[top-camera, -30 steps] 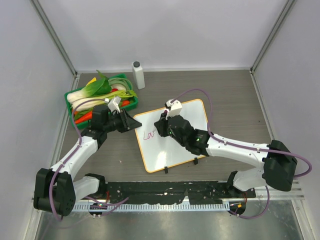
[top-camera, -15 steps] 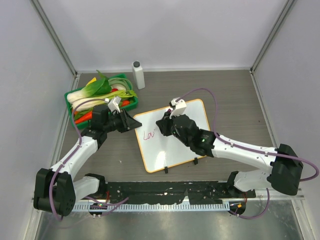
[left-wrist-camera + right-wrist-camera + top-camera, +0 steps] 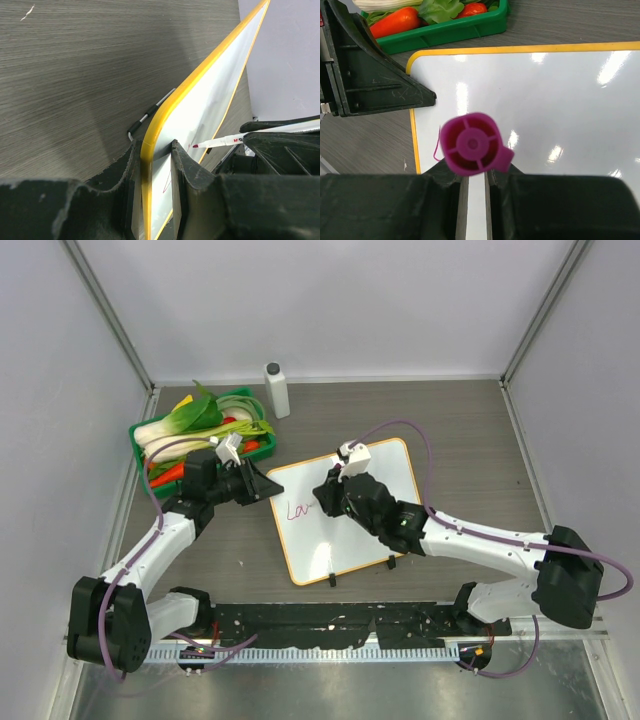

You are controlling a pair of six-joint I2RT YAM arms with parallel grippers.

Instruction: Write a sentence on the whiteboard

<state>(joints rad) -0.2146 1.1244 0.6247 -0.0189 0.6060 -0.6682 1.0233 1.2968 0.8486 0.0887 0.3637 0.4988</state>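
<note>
At the far left corner of the worktop sits a green tray heaped with vegetables, leafy greens over orange and red pieces. Just right of it, near the far edge, stands a white bottle with a grey cap, upright and apart from everything else. In front of the tray, the left gripper pinches the whiteboard's far left corner. The left wrist view shows one finger on each face, pressed against the orange frame. The whiteboard lies in the middle of the worktop, turned at a slant, with its two small black feet along the near edge. The sentence, in thin pink cursive, reads only "Lov" so far, close to the board's left edge. Right of those letters, the right gripper hangs over the board with its fingers closed on a marker, whose tip points at the white surface. From above, the right wrist covers the board's centre and hides the tip. In the right wrist view, the marker's magenta end cap blocks the spot beneath it. The green tray shows just beyond the board's far edge.
</note>
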